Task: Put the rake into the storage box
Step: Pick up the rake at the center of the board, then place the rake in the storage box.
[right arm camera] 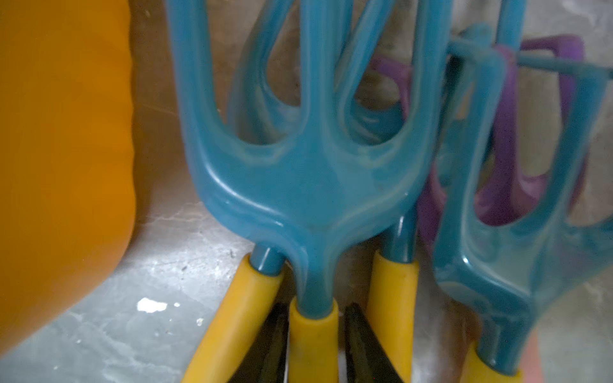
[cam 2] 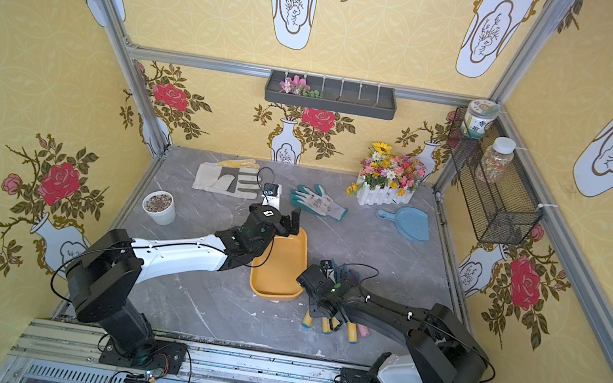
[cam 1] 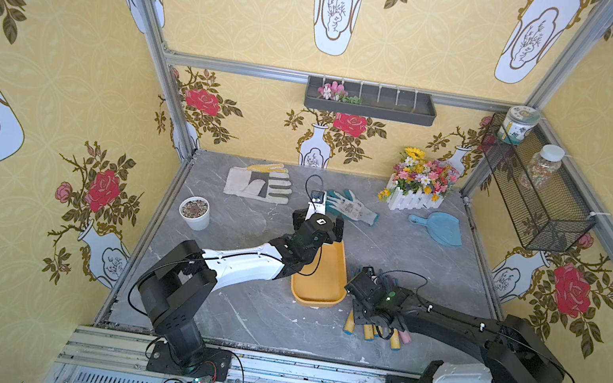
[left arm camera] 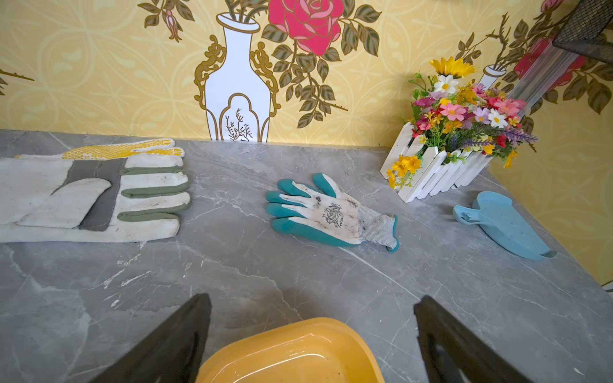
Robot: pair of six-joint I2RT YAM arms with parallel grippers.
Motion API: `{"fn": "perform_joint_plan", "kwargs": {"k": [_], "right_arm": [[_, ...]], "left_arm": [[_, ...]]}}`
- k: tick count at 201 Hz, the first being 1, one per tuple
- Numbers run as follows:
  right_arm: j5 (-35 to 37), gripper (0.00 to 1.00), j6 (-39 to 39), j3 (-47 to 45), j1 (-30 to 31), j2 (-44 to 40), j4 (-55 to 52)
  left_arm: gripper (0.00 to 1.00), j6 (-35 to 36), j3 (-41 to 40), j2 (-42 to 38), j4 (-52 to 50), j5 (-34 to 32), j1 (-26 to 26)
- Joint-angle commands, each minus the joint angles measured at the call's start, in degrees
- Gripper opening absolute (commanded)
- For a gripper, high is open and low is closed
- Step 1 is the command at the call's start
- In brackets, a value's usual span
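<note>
The rake [right arm camera: 308,185] has a teal pronged head and a yellow handle [right arm camera: 313,345]. It lies on top of a pile of similar tools just right of the storage box [cam 1: 323,282], a shallow yellow-orange tray that is empty. My right gripper [right arm camera: 315,318] is down on the pile [cam 1: 370,317], its black fingers [right arm camera: 356,335] pressed against both sides of the rake's handle. In both top views the arm hides the rake heads; only the handle ends [cam 2: 327,325] stick out. My left gripper [left arm camera: 311,300] hangs open over the box's far end [left arm camera: 298,358], holding nothing.
Other teal, yellow-handled tools [right arm camera: 517,258] and a purple one [right arm camera: 504,185] crowd the rake. Further back lie a white work glove [cam 1: 258,185], a teal glove [cam 1: 352,207], a blue dustpan [cam 1: 440,227], a flower box [cam 1: 417,193] and a white pot [cam 1: 194,211].
</note>
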Motion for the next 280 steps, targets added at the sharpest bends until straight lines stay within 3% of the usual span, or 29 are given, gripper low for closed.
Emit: {"fn": "perform_joint_plan", "kwargs": {"k": [1,19,64,124,146,168,183,216,240,280], "right_arm": [[-0.31,0.26,1.06,0.23,0.06,0.48,-0.78],[0.61,0.15,1.52,0.12,0.01,-0.34,-0.88],[3.94,0.00,1.37,3.55,-1.00,-5.74,-3.68],[5.32,0.00,-3.32,8.69,-3.58,-12.74,2.43],[7.31,0.00,1.02,7.85,-5.38,-15.15,7.35],[-2.87,0.00,-2.94,5.76,-8.63,-16.00,15.91],[-6.67,0.00,-3.42,6.61,-10.41,-14.25,15.88],[-10.08,0.00,-4.42,10.61,-13.20,-9.02,12.75],[-12.34,0.00,-5.09,11.66,-13.79,-7.18,13.52],[-17.23,0.00,-6.00,12.10,-13.89,-5.94,15.93]], "left_arm": [[1.00,0.37,-0.64,-0.28,1.06,-0.74,-0.05],[1.00,0.34,-0.57,-0.30,0.97,-0.33,-0.02],[1.00,0.02,0.95,0.91,1.14,4.60,-0.03],[1.00,-0.67,3.09,2.42,2.55,15.96,-0.04],[1.00,-1.01,2.30,2.36,5.01,17.84,-0.04],[1.00,-1.47,1.92,2.15,5.61,19.21,-0.04],[1.00,-1.73,1.12,1.21,6.42,19.97,-0.03],[1.00,-1.63,-1.91,-2.51,7.71,20.57,0.12],[1.00,-3.05,-4.64,-5.29,9.15,24.85,0.13],[1.00,-6.51,-5.98,-3.07,10.90,30.05,0.13]]}}
